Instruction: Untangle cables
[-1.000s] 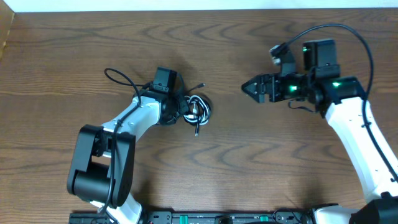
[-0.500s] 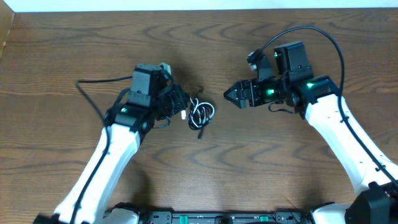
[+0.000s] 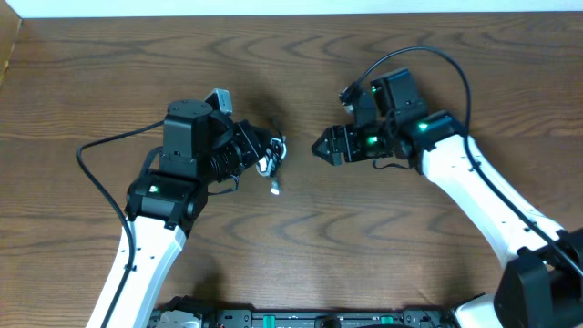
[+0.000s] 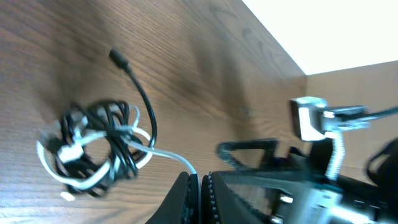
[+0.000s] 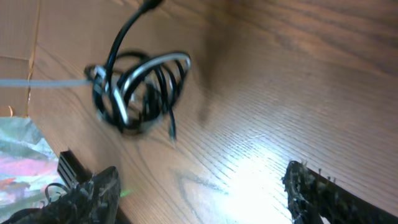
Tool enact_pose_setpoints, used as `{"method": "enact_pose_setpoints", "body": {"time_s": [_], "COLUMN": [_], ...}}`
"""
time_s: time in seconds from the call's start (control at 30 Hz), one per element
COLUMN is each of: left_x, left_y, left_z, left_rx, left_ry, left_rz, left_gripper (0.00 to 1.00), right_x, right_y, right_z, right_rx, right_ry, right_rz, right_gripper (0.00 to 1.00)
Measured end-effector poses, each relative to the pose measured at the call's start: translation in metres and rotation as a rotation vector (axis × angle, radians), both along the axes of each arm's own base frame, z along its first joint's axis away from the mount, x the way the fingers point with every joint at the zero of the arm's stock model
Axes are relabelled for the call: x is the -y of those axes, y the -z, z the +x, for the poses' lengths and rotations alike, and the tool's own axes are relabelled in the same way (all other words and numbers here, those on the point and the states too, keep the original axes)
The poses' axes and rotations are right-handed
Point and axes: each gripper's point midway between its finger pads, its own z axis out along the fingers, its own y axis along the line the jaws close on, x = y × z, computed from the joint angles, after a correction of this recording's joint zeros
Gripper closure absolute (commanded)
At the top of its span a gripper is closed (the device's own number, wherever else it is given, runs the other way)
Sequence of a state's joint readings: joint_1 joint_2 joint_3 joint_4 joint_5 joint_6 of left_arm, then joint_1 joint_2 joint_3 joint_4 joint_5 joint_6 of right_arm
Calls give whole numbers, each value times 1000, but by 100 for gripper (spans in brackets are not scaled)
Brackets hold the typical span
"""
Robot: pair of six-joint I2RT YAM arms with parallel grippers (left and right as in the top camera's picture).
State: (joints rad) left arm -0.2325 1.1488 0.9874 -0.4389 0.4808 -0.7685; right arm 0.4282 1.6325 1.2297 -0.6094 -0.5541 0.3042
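Note:
The black and white cables form one tangled bundle (image 4: 99, 149) hanging above the wooden table. My left gripper (image 4: 200, 186) is shut on a stretch of the white cable that runs from the bundle into its jaws. A black plug end (image 4: 117, 57) sticks out of the bundle. In the overhead view the bundle (image 3: 272, 164) lies at the left gripper's (image 3: 262, 153) tip, partly hidden by it. My right gripper (image 3: 321, 148) is open and empty just right of the bundle. The right wrist view shows the bundle (image 5: 137, 87) ahead of its open jaws (image 5: 205, 193), with the white cable stretched off to the left.
The wooden table (image 3: 301, 246) is below the bundle. A thick black arm wire (image 3: 100, 150) loops out left of the left arm. Another arches over the right arm (image 3: 428, 56). The table's back edge (image 3: 291, 13) meets a white wall.
The left arm has risen and lifted the bundle by the white cable. The right gripper has moved left toward the bundle, still open.

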Motion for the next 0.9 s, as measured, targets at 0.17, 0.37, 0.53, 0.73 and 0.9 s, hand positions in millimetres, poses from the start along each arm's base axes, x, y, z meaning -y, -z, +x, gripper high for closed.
{"method": "enact_pose_setpoints", "body": {"time_s": [0.17,0.37,0.53,0.73,0.9], "left_x": [1,0,0,0,0], "left_y": [-2,-2,-2,-2,-2], "left_z": [-1,-1,0,0,0], "left_rx": [-45,-124,-157,-169,-171], "left_ry": [-44,-128,-166,-178,-180], "left_rz": [-57,-138,-171,-185,-187], "left_gripper": [93,93,93,93,92], "right_x": [-17,-37,-49,-57,-62], "right_y": [2,-1,-1,8,33], "right_z": [-1,-4,-8,-2,4], "right_rx": [4,36,75,118,119], "right_ry": [-14,-48,-65,-70,-105], "right_rz": [16,39,22,-11,-37], "right_gripper": [24,26,29,30,42]}}
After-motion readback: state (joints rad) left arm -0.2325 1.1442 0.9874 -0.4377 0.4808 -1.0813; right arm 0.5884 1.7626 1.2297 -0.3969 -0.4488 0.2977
